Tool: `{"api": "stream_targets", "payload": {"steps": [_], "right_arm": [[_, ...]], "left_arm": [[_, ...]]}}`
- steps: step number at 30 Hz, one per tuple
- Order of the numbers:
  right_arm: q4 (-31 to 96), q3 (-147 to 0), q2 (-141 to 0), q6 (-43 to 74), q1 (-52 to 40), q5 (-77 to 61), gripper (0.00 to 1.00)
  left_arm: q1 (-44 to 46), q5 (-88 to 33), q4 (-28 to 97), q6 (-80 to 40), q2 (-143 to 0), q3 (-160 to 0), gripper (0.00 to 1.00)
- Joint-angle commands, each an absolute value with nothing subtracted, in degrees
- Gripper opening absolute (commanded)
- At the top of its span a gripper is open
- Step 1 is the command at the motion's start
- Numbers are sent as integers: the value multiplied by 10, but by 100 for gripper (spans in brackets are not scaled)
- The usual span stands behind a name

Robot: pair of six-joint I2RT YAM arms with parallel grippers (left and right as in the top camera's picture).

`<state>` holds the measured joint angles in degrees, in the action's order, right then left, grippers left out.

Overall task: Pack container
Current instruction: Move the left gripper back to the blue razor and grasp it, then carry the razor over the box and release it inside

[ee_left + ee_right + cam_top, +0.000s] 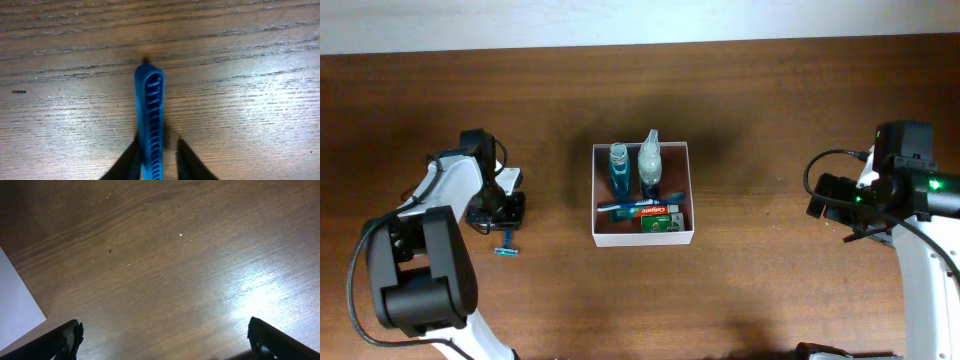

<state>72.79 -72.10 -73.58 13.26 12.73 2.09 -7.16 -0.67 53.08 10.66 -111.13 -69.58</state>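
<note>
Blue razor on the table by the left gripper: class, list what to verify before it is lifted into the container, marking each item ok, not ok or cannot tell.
1. Razor handle lies between the fingers of the left gripper: ok.
2. Fingers clamped on the handle: not ok, a gap shows on one side.
3. Room in the container: ok, bare floor beside the bottles.
4. Right gripper out of the path: ok, open over bare table.
5. Which way the razor's blades face: cannot tell.
</note>
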Motion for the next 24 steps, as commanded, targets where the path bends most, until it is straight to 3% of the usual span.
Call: {"api": "stream_targets", "payload": {"steps": [1,9,16,24], "right_arm": [[727,-718,-737,129,132,22,98],[731,-718,-737,129,132,22,98],[731,-718,-737,129,132,21,99],[733,-718,-737,129,132,21,98]], "left_arm": [[-73,-15,531,107,-1126,-694,17],[-73,-16,532,107,-1125,-697,0],[-64,-18,578,103,-1106,-744,1],[14,-49,609,109,-961,-798,1]]}}
